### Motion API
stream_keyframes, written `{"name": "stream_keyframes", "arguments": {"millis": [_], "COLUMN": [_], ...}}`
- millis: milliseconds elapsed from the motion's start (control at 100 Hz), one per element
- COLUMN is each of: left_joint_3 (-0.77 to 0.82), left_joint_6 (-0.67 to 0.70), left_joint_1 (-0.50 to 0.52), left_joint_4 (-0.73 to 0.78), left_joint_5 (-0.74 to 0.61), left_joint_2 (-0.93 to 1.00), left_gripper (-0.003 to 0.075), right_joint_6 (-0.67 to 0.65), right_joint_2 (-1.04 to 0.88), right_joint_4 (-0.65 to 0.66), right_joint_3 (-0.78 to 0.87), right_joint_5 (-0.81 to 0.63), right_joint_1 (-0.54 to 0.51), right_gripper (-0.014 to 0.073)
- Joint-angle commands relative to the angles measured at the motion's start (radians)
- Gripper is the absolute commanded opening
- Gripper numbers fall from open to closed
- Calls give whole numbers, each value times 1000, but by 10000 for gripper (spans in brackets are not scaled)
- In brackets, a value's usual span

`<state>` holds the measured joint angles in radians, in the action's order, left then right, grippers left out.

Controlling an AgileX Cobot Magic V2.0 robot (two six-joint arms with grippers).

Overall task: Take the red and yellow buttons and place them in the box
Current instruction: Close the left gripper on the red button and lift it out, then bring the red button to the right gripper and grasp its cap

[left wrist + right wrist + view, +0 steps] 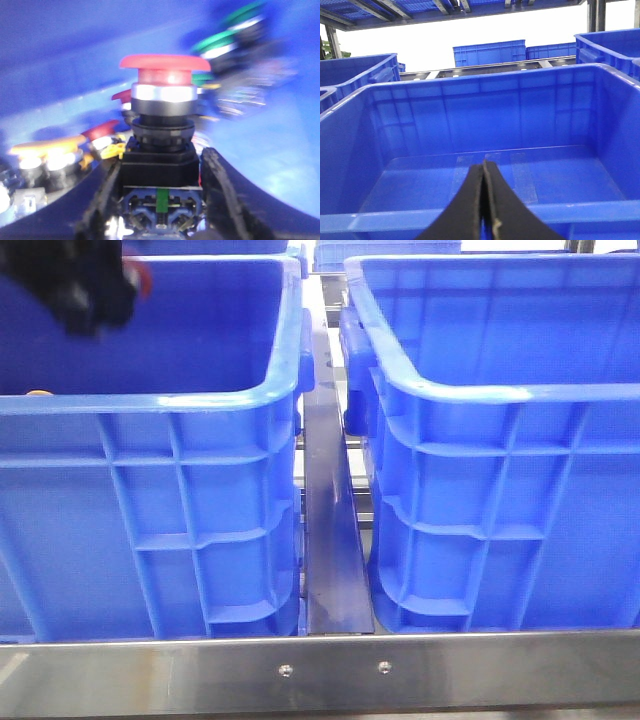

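Left tool (pixel 160 200): clamped on the black body of a red button (pixel 165 67), which stands upright between the black fingers (pixel 220 190); in the front view the tool is a dark blur at the far corner of the left crate (pixel 150 400).
Other buttons: yellow buttons (pixel 47 146), more red ones and green ones lie blurred on that crate's blue floor.
Right tool (pixel 484 200): fingers pressed together, holding nothing, above the near rim of the right crate (pixel 470 125).
Right crate's inside: bare blue floor with strips of clear tape (pixel 522 177).
Crates: side by side, a narrow gap between them, behind a metal rail (pixel 330 670).
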<state>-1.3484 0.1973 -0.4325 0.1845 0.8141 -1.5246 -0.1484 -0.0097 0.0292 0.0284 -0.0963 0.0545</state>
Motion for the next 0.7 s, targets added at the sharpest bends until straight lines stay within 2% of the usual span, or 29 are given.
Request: {"name": "stream_keyframes", "arguments": {"millis": [0, 230, 480, 610, 690], "left_joint_3": [-14, 44, 58, 58, 58], "left_joint_6": [-10, -26, -46, -46, -46], "left_joint_1": [-55, -269, -543, -631, -653], "left_joint_4": [1, 1, 8, 23, 22], "left_joint_5": [-30, -43, -99, -132, -140], "left_joint_2": [108, 237, 267, 267, 267], "left_gripper": [-19, -19, -19, -19, -19], "right_joint_6": [4, 4, 4, 1, -38], "right_joint_2": [-27, -27, -27, -27, -27], "right_joint_4": [2, 2, 2, 1, -4], "right_joint_3": [-12, -12, -12, -21, -57], "right_joint_5": [-85, -89, -119, -163, -135], "right_joint_1": [4, 4, 4, 4, 4], "right_gripper": [-105, -105, -105, -105, -105]}}
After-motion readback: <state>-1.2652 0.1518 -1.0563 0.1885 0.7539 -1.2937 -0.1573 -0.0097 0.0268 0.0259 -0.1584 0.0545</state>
